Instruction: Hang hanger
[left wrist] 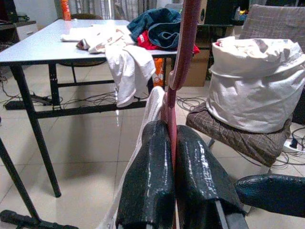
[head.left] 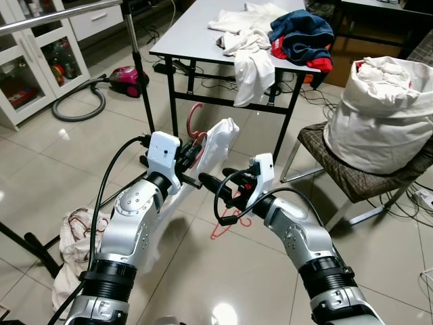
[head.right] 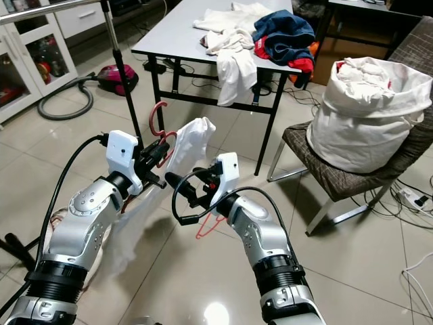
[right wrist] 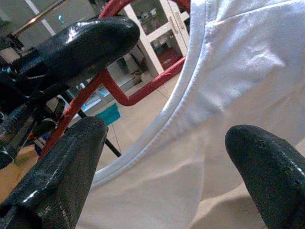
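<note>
My left gripper is shut on the neck of a red hanger, holding it at chest height in front of me; its hook points up. In the left wrist view the hanger rises from between the closed fingers. A white shirt hangs on it and trails down to the floor. Just right of and below the left gripper, my right gripper is open, its fingers spread on either side of the shirt's collar. The clothes rack's rail and upright pole stand at the far left.
A grey table with a heap of clothes stands ahead. To the right is a chair bearing a full white laundry bag. Another red hanger lies on the tiles below my arms. Clothes lie on the floor at left; a vacuum sits beyond.
</note>
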Available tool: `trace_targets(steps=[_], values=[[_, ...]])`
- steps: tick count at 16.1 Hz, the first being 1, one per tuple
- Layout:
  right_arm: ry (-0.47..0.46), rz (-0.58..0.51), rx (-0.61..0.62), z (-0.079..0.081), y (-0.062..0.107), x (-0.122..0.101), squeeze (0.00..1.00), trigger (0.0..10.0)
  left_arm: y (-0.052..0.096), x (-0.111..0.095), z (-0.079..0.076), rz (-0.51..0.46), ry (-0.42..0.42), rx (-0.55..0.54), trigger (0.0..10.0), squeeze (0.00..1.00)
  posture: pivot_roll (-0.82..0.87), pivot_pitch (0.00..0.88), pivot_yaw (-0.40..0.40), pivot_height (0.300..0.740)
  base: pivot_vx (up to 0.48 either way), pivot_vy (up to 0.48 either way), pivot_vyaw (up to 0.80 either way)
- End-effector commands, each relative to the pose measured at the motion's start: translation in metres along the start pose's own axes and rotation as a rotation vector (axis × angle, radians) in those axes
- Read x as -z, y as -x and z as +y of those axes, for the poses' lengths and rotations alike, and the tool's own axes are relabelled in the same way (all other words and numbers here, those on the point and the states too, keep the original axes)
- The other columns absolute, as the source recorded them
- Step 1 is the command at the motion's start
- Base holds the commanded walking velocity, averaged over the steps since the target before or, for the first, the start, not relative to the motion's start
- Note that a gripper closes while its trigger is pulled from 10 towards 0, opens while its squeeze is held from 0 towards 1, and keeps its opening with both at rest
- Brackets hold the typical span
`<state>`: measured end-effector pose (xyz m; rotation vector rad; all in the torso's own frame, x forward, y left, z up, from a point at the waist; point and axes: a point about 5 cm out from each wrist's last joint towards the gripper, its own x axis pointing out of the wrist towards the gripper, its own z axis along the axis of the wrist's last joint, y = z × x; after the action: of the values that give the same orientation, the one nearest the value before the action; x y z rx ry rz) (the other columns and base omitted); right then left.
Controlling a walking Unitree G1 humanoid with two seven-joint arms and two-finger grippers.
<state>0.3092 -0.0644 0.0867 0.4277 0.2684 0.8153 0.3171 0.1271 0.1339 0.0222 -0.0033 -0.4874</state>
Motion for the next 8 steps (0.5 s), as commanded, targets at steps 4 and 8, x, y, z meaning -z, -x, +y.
trace_targets(steps=[4,8], values=[[0.126,0.01,0.067,-0.0052,-0.0052,-0.0052,0.0,10.0,-0.0032,-0.0146,-0.0047,-0.05,-0.004,0.03,10.0,0.0,0.09,0.0,0.001,0.74,0.0,0.0,0.0],[0.126,0.002,0.079,-0.0059,-0.0074,-0.005,0.0,10.0,-0.0035,-0.0182,-0.0102,-0.061,0.003,0.055,10.0,0.0,0.09,0.0,0.001,0.74,0.0,0.0,0.0]])
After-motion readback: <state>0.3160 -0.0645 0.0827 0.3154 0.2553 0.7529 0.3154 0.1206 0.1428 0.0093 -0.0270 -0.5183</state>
